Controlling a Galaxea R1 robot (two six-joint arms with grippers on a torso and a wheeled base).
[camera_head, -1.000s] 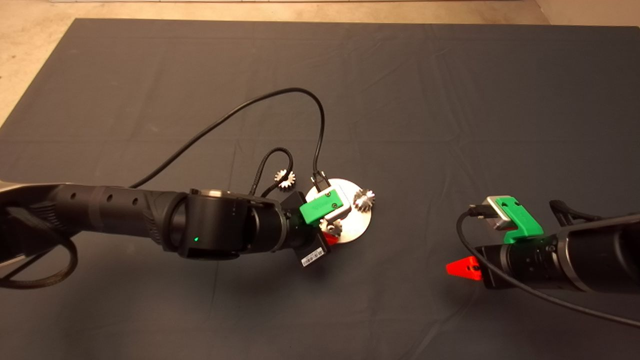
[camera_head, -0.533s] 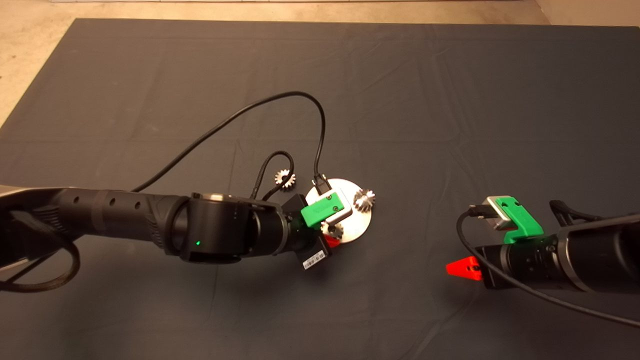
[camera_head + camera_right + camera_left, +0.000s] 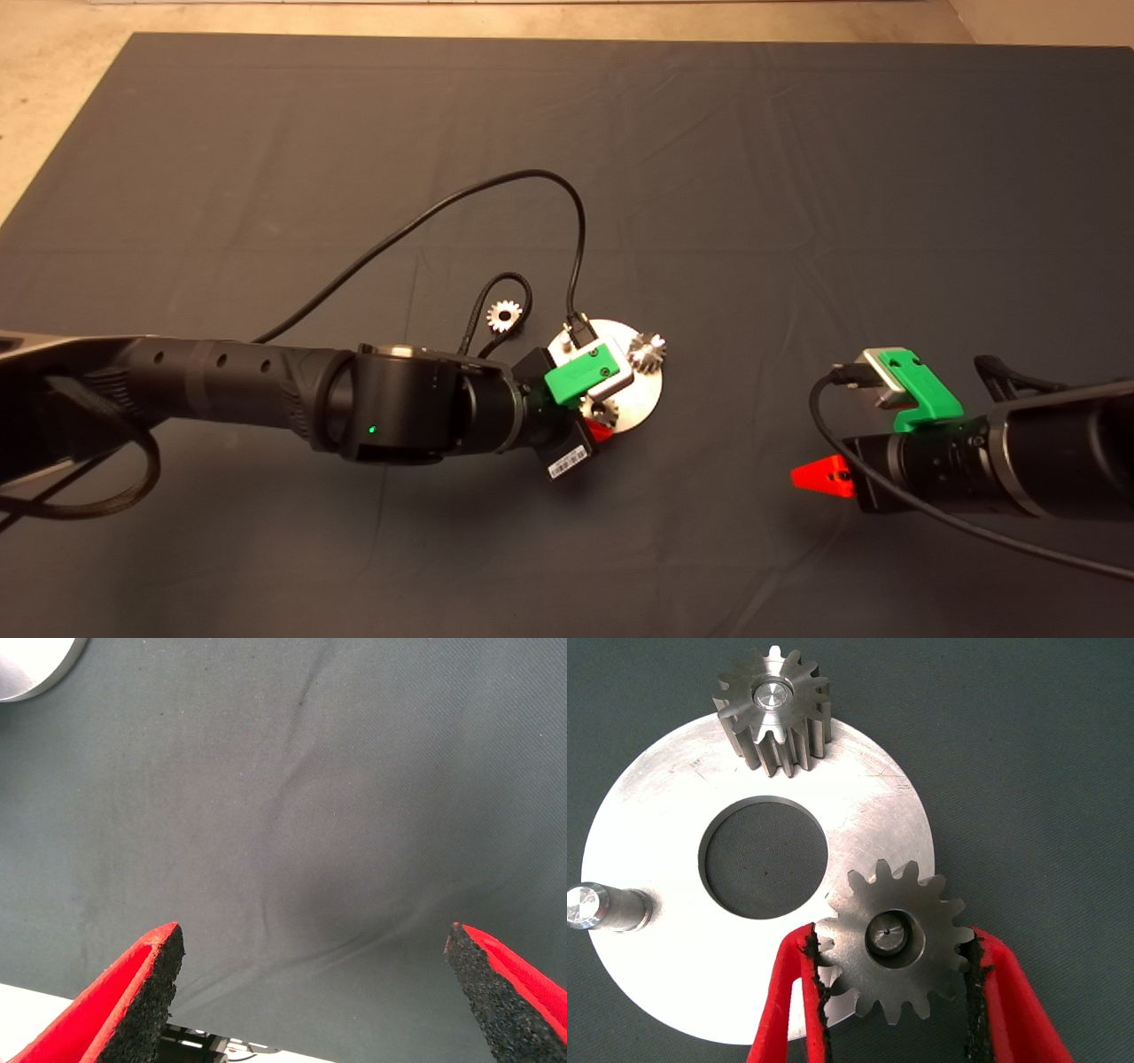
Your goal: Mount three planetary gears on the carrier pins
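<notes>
Gear held between the left fingers over a carrier pin

Left gripper (image 3: 895, 992) is hovering over the near edge of the silver disc (image 3: 664, 824), its red fingers (image 3: 793, 1001) spread narrowly on either side of one planetary gear (image 3: 893, 943). The pads are pressing against the gear's teeth. This gear is being held above a pin whose tip is showing in its bore. Beyond the fingertips, across the disc's central hole, a second gear (image 3: 773, 709) is resting on its own pin at the far rim. Off to one side of the fingers a bare carrier pin (image 3: 602, 908) is standing at the disc's edge. The third gear (image 3: 503, 315) is lying flat on the dark mat (image 3: 797, 177), just beside the disc. Right gripper (image 3: 314, 992) is waiting well apart over bare mat, its fingers spread wide.
</notes>
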